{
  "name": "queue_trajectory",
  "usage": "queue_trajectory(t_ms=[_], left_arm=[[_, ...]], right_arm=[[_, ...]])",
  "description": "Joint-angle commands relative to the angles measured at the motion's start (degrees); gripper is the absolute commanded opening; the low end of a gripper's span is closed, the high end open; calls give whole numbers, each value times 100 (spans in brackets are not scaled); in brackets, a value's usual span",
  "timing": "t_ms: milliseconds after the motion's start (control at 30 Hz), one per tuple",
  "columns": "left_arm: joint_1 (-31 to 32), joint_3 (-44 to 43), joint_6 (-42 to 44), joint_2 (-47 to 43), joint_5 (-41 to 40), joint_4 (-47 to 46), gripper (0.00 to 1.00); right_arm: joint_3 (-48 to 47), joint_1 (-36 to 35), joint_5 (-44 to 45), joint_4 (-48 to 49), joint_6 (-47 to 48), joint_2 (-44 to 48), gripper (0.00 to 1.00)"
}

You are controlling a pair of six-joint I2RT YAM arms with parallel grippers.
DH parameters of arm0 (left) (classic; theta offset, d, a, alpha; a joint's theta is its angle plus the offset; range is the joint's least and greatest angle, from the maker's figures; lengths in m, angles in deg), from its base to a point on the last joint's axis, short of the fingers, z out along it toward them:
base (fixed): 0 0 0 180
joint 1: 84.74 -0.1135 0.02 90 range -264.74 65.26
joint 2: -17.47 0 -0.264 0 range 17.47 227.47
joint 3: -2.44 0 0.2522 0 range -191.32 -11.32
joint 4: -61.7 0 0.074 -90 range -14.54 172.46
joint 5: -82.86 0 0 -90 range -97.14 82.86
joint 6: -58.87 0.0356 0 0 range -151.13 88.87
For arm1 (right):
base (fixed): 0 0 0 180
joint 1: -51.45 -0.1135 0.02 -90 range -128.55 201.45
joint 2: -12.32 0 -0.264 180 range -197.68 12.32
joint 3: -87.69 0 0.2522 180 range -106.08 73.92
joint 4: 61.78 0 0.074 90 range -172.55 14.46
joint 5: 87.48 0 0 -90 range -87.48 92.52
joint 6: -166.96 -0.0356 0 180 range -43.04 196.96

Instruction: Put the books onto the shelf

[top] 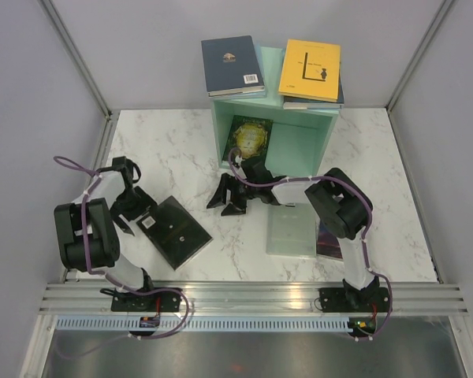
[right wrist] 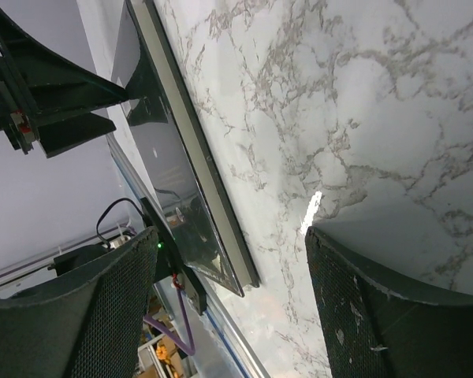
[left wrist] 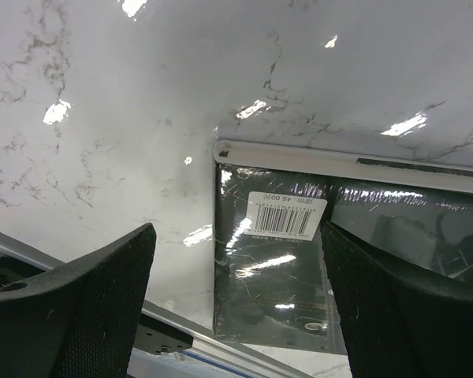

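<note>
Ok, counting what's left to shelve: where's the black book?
The black book lies flat on the left half of the table in the top view, beside the open left gripper.

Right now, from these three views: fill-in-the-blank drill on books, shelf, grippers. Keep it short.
1. The yellow book tops a stack on ___ of the shelf.
2. The black book by the left gripper bears a white ___ label.
3. The left gripper and the right gripper both have jaws ___.
4. The pale green book lies flat on the ___.
Missing: top; barcode; open; table.
</note>
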Motion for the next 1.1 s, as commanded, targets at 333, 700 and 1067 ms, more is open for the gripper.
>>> queue_trajectory(t_ms=[333,700,1067], left_arm=[[1763,-352,-1086,1299,-706,-1046,86],[2563,-759,-1467,1379,-75,-1438,93],[1954,-337,-1344,-385,296,-1328,93]], right_arm=[[460,81,249,-205,308,-65,80],[1050,169,275,-204,422,304,80],[928,204,380,-802,843,1078,80]])
